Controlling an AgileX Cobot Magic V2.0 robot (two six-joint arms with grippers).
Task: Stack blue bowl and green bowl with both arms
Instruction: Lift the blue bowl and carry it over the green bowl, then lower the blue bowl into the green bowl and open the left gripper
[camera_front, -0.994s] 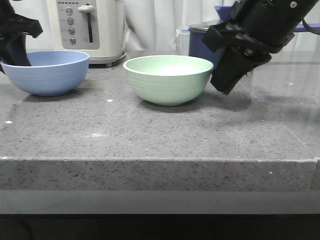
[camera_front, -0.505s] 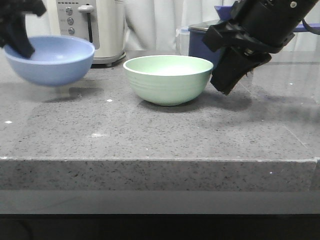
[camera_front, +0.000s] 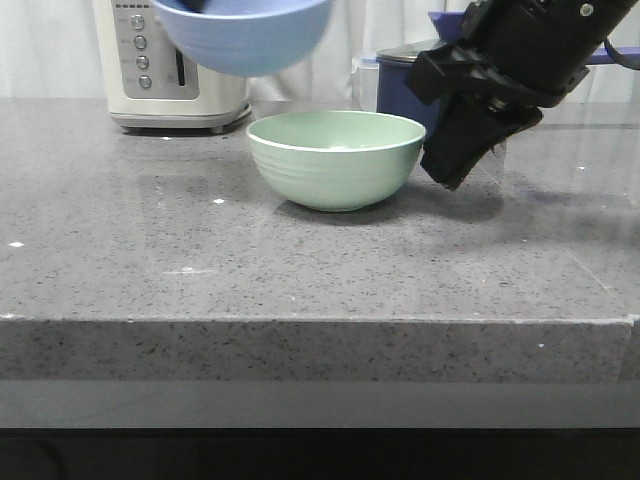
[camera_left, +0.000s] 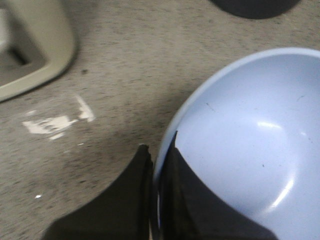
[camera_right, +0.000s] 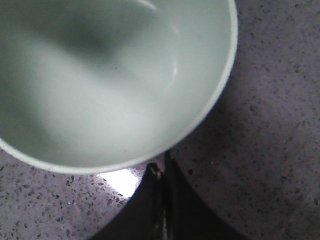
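Two bowls are in play: the blue bowl (camera_front: 243, 35) hangs at the upper left of the front view, clear of the counter (camera_front: 300, 270), and the green bowl (camera_front: 337, 158) sits on the stone at centre frame. In the left wrist view the left gripper (camera_left: 159, 192) pinches the blue bowl's rim, one finger inside and one outside. The right gripper (camera_right: 161, 200) is clenched on nothing, fingers pressed together just beside the green bowl's rim; the front view shows it right of that bowl.

Risks, as I judge them: a one-sided rim pinch lets the blue bowl tilt or slip during the carry. If it comes down off-centre, its base could strike the green rim and shove that bowl toward the dark blue pot (camera_front: 400, 85) behind it
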